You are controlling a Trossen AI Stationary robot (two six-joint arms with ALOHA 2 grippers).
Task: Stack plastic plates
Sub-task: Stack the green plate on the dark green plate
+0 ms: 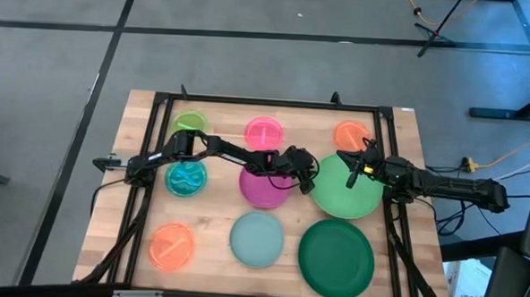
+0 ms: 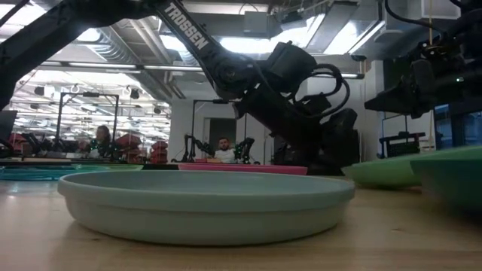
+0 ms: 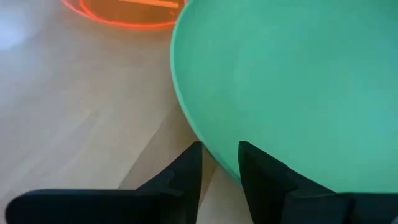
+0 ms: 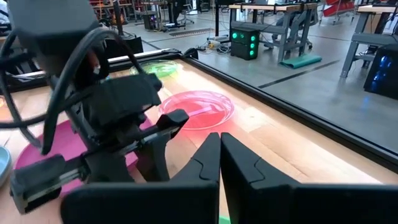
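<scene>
Now left gripper (image 3: 219, 165) straddles light green plate (image 1: 347, 190) rim, fingers parted.

A robotics lab: workbenches (image 4: 292, 18), seated people (image 2: 223, 149), more robot arms (image 2: 197, 144) behind.

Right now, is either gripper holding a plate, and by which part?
Nothing is held yet. The left gripper straddles the light green plate's rim, fingers open; the right gripper is shut on nothing.
</scene>
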